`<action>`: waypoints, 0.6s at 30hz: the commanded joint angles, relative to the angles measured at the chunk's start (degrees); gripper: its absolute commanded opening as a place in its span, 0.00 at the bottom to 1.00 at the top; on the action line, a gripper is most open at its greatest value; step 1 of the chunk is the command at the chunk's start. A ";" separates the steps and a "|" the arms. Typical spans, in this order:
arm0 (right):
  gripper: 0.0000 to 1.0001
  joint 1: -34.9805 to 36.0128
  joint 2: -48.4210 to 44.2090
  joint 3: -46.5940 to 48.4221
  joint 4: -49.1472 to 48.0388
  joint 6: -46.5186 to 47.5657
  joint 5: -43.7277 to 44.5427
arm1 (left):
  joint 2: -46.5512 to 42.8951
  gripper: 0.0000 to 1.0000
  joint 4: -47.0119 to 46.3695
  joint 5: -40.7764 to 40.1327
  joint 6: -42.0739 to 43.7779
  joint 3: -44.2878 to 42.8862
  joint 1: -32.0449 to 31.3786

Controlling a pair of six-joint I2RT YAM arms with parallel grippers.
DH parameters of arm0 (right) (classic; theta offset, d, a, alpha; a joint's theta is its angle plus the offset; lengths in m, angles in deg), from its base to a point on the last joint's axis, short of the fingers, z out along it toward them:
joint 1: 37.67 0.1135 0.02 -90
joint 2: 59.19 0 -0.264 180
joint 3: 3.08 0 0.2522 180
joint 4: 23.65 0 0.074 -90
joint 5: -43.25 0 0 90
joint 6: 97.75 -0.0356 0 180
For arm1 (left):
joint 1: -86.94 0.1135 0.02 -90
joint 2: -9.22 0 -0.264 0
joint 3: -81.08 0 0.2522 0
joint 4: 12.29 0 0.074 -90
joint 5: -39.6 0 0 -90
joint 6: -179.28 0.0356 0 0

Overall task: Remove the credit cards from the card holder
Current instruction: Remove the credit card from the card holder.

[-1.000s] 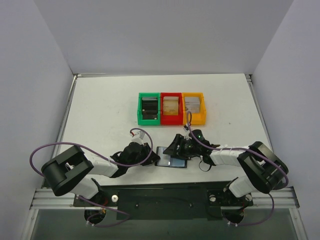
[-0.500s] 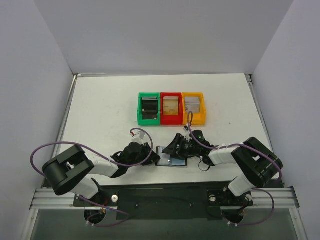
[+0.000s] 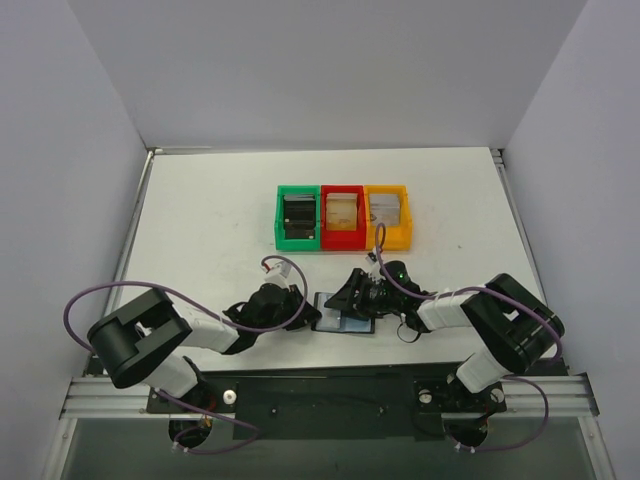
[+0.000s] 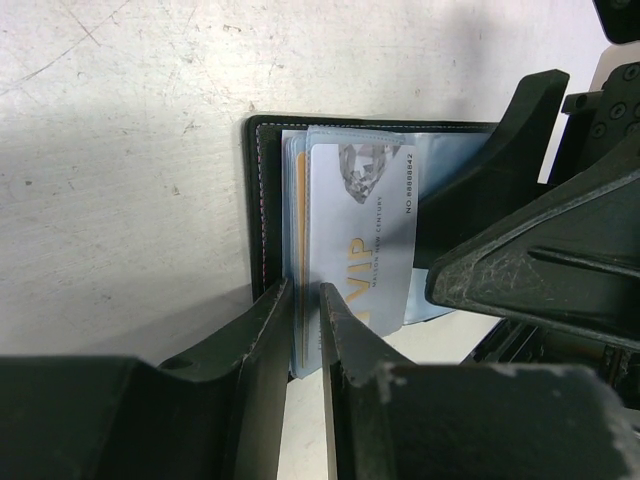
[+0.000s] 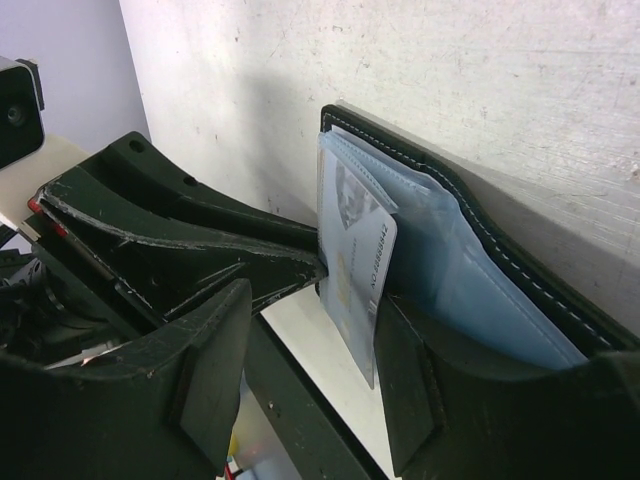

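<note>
Top view, card holder: you see the card holder (image 3: 343,322) lying open on the worktop (image 3: 200,220), close to the arm bases and well short of the bins (image 3: 342,189).
Top view, arms: the left end effector (image 3: 305,318) meets its left edge; the right end effector (image 3: 350,303) sits over its right part.
Left wrist, grip: your left end effector is nearly closed, pinching the blue pocket's edge.
Left wrist, card: a VIP credit card (image 4: 365,230) sticks out of that pocket.
Right wrist, grip: your right end effector stands about half open, one finger on either side of the VIP credit card, gripping nothing.
</note>
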 commanded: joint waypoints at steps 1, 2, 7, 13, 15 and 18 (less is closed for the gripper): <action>0.46 0.34 0.02 0.82 -4.10 -0.58 -3.35 | 2.75 0.27 3.00 0.20 1.39 -1.82 -1.07; 0.45 0.34 -0.07 0.82 -4.01 -0.49 -3.44 | 2.75 0.27 3.18 0.20 1.39 -1.90 -1.07; 0.44 0.16 -1.21 0.56 -2.78 -0.05 -3.26 | 2.22 0.26 3.36 0.03 1.21 -1.55 -1.07; 0.41 -0.19 -2.00 0.29 -2.16 0.21 -3.44 | 0.90 0.27 3.62 -0.32 0.86 -0.85 -0.81; 0.41 -0.28 -2.09 0.38 -1.81 0.39 -3.44 | -0.15 0.28 3.62 -0.50 0.86 -0.50 -0.55; 0.41 -0.45 -1.83 0.47 -1.63 0.48 -3.52 | -2.00 0.31 2.92 -0.67 1.21 0.20 -0.46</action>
